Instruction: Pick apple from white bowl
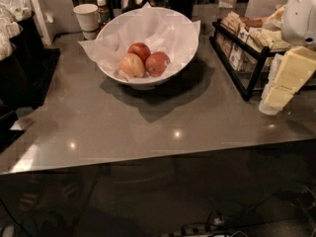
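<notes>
The white bowl [183, 48], lined with crumpled white paper, stands at the back middle of the grey counter. Three apples lie in it. The dull red apple [157, 64] with a small pale spot is at the right. A paler yellow-pink apple [131, 65] is at the left and a brighter red one [139, 50] is behind them. My gripper [281, 85], cream-coloured, hangs at the right edge of the camera view, well to the right of the bowl and apart from it. It holds nothing that I can see.
A black wire rack [242, 58] of packets stands between the gripper and the bowl. A paper cup [87, 19] and a small bottle [102, 11] are behind the bowl at the left. A black stand [24, 58] is at the left edge. The counter's front edge [148, 159] runs across the middle.
</notes>
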Robot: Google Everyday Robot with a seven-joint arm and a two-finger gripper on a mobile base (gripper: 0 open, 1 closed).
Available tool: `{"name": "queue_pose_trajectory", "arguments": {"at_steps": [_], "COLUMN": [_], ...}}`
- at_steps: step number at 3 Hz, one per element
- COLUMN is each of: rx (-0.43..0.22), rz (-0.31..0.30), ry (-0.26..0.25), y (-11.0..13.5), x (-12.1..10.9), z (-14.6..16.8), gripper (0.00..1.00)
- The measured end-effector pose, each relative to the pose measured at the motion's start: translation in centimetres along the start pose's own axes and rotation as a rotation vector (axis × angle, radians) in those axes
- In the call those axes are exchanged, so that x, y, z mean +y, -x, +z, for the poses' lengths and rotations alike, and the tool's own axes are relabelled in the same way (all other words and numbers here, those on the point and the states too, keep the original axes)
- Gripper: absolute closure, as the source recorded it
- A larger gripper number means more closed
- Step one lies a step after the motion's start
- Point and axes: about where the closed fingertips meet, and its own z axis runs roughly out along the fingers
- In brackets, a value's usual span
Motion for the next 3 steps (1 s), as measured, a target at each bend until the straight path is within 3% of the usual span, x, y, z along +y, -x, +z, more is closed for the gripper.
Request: {"name": "queue_pose_trajectory", "arguments": {"at_steps": [1,2,3], "rx": [-0.081,-0.152,-0.163], "rz": [0.041,0.059,0.055], "ry": [-0.027,-0.016,-0.038], "y": [2.8,5.4,5.7], "x": [-3.9,-7.1,-7.5], "z": [-0.5,-0.3,-0.9], "gripper": [0.00,0.00,0.00]}}
